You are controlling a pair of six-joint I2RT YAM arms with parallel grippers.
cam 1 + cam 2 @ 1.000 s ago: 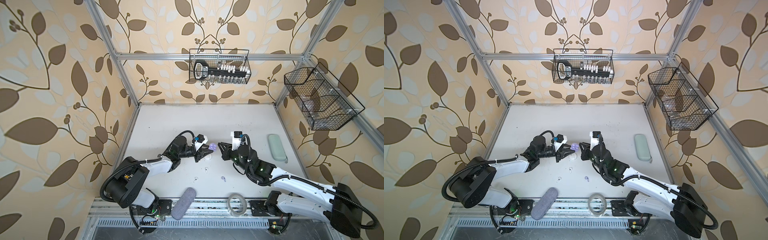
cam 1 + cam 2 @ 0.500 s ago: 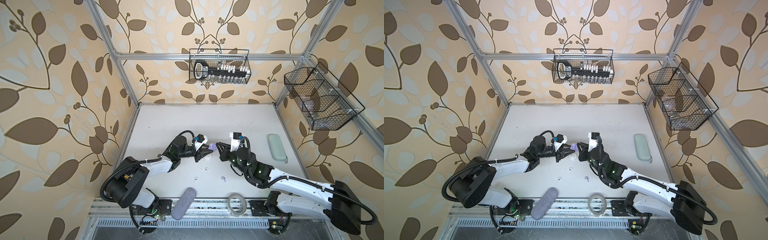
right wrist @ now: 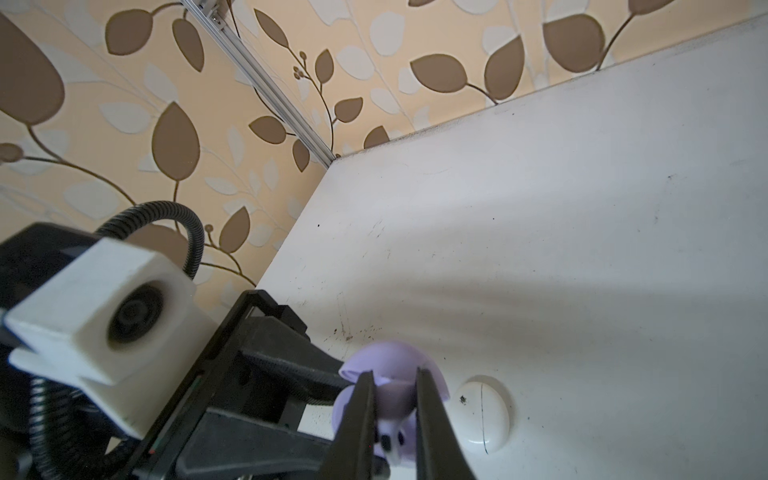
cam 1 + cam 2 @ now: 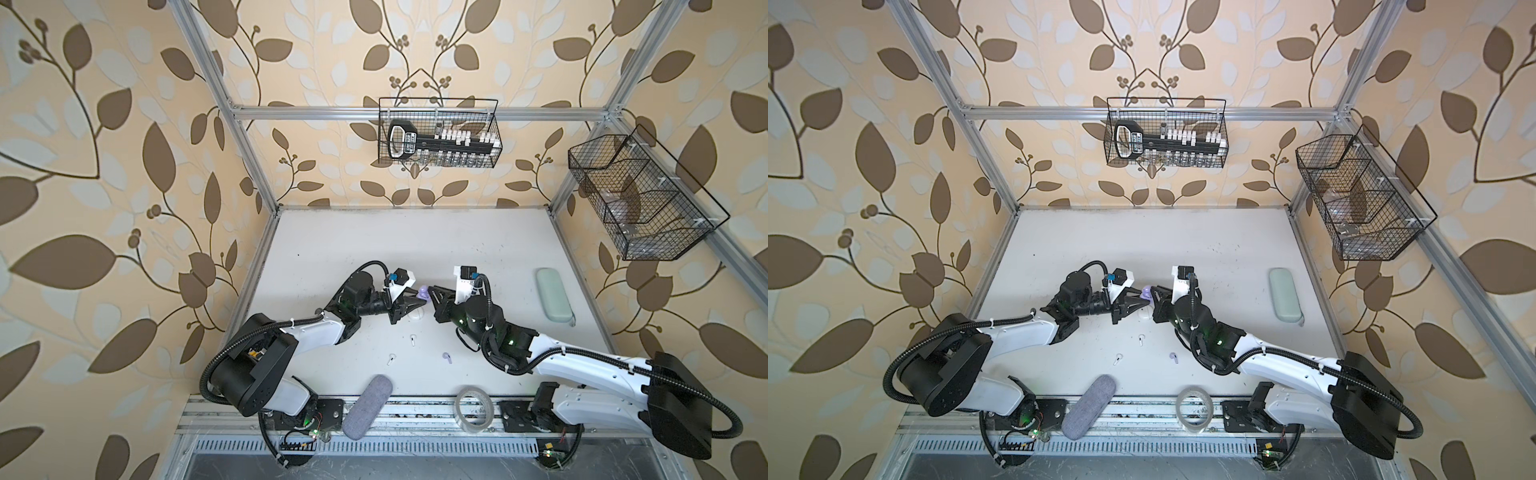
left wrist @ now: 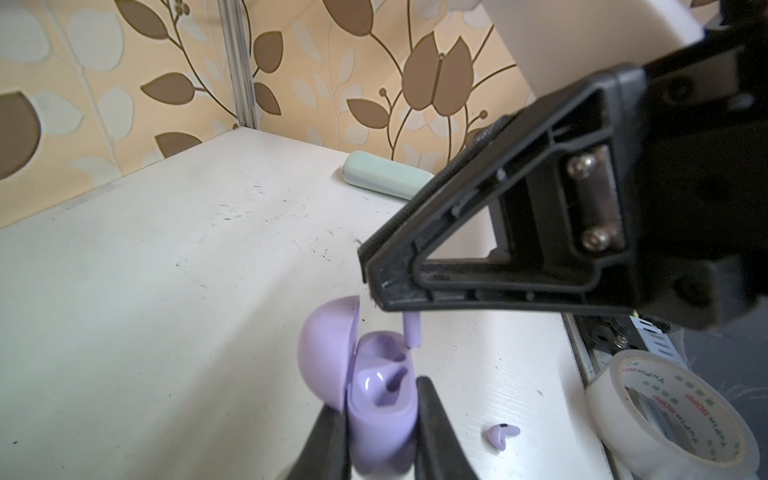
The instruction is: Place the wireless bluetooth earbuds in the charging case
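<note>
While the left jaws clamp the open lilac charging case (image 5: 382,386) over the middle of the surface (image 4: 415,241), the right jaws pinch the held lilac earbud (image 5: 412,334) above it: insertion in hand.
Its stem hangs tip-down just over a socket, apparently unseated; the next move likely calls for a short, straight descent into that socket, then release. A loose lilac earbud (image 4: 446,356) and two white earbuds (image 4: 413,340) lie on the surface, near a closed white case (image 4: 417,314). Since a second ago the right arm has edged nearer the case; the left arm is unmoved.
</note>
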